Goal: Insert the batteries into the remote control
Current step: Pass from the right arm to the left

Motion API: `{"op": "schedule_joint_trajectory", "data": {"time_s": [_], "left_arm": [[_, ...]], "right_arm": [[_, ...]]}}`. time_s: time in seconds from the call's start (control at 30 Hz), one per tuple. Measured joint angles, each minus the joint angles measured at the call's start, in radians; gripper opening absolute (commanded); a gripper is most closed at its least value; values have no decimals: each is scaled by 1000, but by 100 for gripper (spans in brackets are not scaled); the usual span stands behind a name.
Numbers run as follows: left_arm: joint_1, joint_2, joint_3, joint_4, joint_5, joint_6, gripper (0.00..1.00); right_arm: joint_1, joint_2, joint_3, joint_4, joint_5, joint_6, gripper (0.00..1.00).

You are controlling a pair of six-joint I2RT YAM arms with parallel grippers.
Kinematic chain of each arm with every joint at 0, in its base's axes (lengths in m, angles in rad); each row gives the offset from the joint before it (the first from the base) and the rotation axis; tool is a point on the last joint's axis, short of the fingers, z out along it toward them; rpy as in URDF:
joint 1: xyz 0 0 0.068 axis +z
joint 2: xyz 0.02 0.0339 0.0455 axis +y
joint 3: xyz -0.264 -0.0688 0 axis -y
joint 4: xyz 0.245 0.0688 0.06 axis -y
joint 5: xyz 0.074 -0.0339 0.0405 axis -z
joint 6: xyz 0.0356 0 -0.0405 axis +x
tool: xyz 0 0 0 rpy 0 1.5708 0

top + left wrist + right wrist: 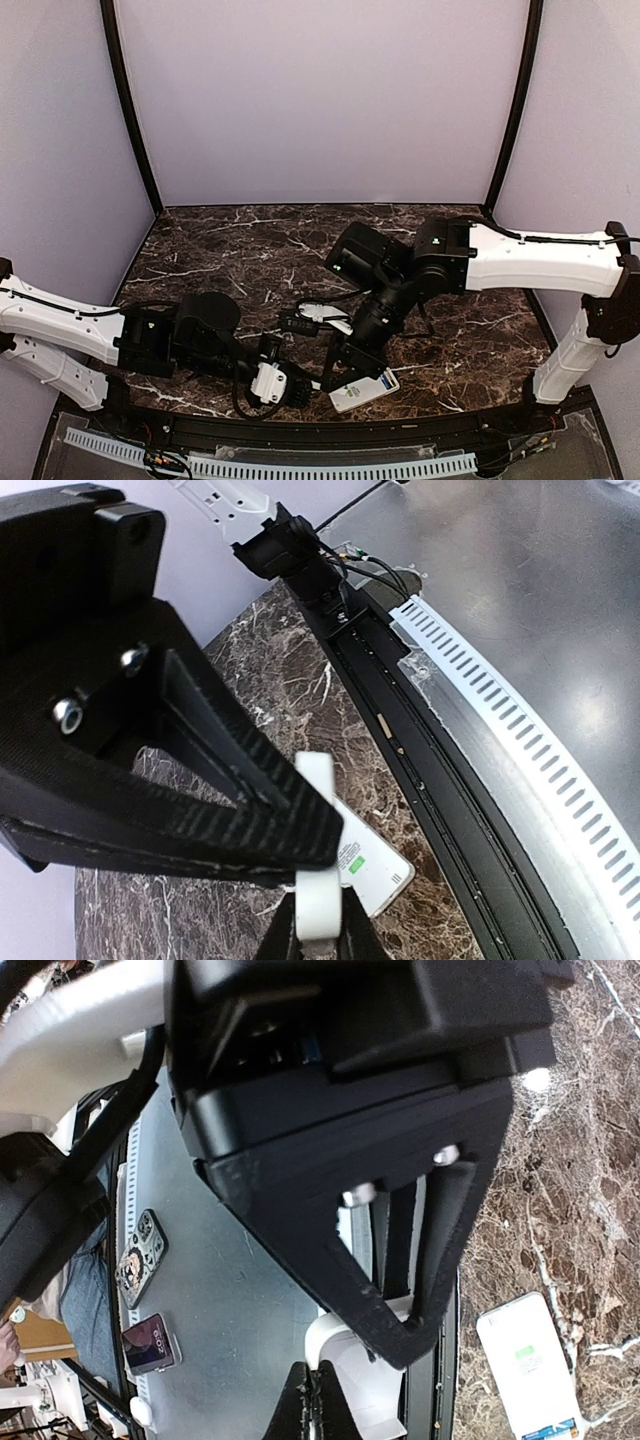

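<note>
Lying flat on the dark marbled table, close to its front edge and a little right of centre, the phone shows as a small white slab angled toward the back right. Right wrist view: it is face up, with a greenish patch near the middle and a blue patch at the near end, and it lies apart from that arm's fingers.

Left arm reaches in from the left. The left gripper sits just left of the phone, well above the tabletop. Right arm comes from the right with its forearm slanting down and forward. The right gripper hangs just beside the phone's left end, between it and the left gripper. The 2 claws are very near each other; from above I cannot tell whether they touch.

Left wrist view: 1 ribbed black finger fills the frame. At its tip a slim white plastic strip stands edge-on, with the phone just behind it. The second finger is not clearly seen, so I cannot tell whether this claw is apart, together or clamped on the strip.

Right wrist view: a black finger tapers down to its tip, and this claw is fully together. A white curved part sits against the tip; cannot tell if it is pinched.

Front of table: a black rail, then a slotted white channel. 2 phone-like items lie on the grey floor beyond.
</note>
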Motion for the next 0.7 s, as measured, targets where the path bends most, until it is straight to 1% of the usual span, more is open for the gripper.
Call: {"op": "schedule_joint_trajectory", "data": {"time_s": [0.07,0.27,0.33,0.4,0.43,0.57,0.7], "left_arm": [[-1,0,0,-8,7,3,0],[-1,0,0,-10,13,-1,0],[-1,0,0,-12,13,-8,0],[-1,0,0,-9,7,-33,0],[0,0,0,-2,-1,-50,0],[5,-1,0,10,-42,-146,0],[5,-1,16,-13,-58,-268,0]], "right_arm": [[0,0,2,1,-3,0,0],[0,0,2,1,-3,0,1],[0,0,2,1,5,-1,16],[0,-2,3,1,32,-7,27],[2,-6,3,0,57,-14,30],[2,-69,-16,24,172,-25,40],[2,-183,-79,101,279,-55,44]]}}
